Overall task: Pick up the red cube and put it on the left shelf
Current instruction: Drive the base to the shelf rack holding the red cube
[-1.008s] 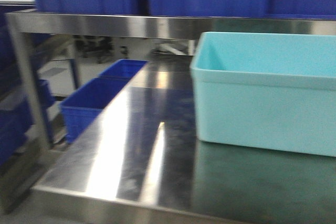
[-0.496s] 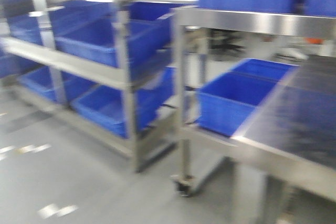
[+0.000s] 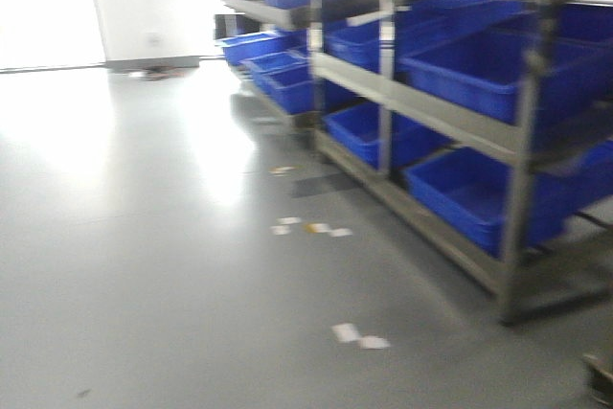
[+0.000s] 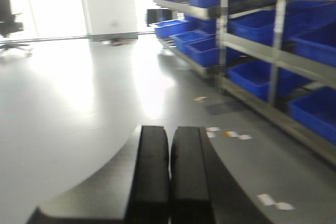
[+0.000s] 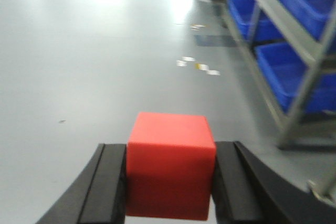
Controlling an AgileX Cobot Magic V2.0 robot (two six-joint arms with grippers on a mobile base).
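several blue crates [image 3: 484, 79] line the left shelf [image 3: 450, 124], right jaws grip the red cube [image 5: 170, 163], left jaws clenched.

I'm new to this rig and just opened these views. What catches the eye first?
The red cube, clamped in the right end effector, fills the bottom of the right wrist view. Along the right of the front view runs the steel left shelf, lined with blue crates. The left end effector is shut, holding nothing.

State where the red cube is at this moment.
In the right wrist view the red cube sits low and central, clamped in the right gripper above grey floor, with the left shelf at upper right.
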